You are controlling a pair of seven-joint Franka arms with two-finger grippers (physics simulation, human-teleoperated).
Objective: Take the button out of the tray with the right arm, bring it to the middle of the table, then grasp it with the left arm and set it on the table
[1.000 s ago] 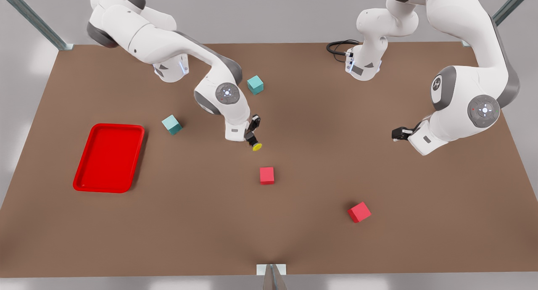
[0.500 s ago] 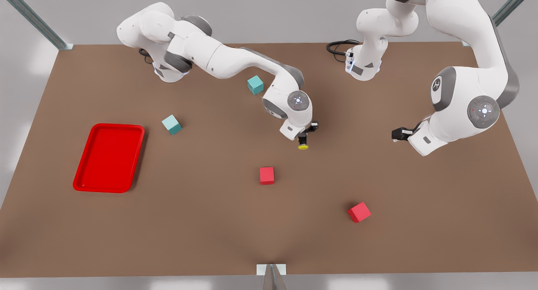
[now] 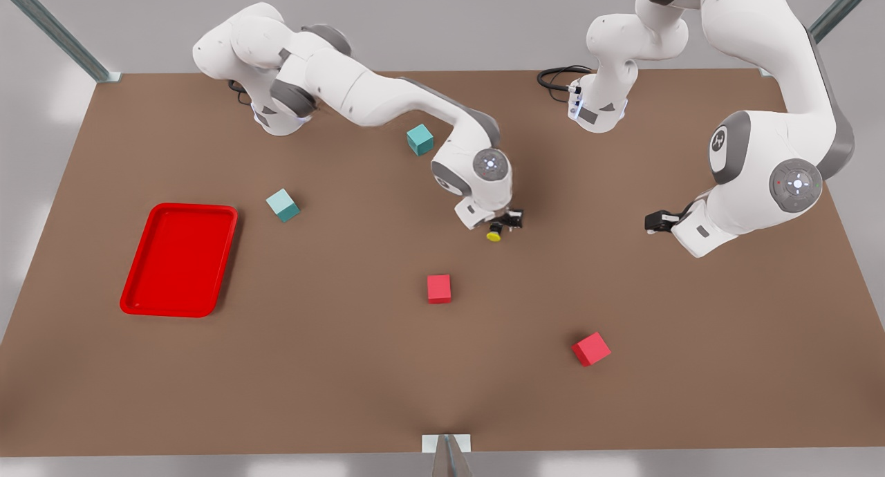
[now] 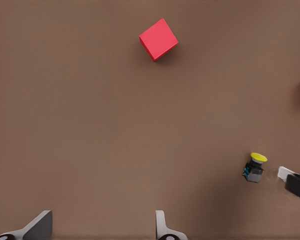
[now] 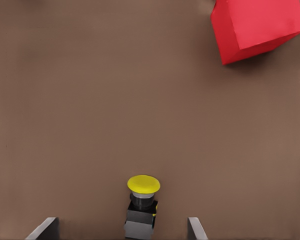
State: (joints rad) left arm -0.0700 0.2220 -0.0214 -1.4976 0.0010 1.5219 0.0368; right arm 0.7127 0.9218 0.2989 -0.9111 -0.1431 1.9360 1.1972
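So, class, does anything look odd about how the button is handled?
Yes: the button lies between the jaws of the right gripper, but they stand wide, with table showing on both sides, so nothing seems to clamp it. The left gripper waits, open.

You're looking at a simulated robot lab bench, bare brown table (image 3: pixel 207 380), plain grey backdrop, metal frame struts (image 3: pixel 55 31) at the corners, two white arms mounted on it

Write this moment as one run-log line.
right end effector: open, mid-table | button: between its fingers, ungripped | left end effector: open, waiting
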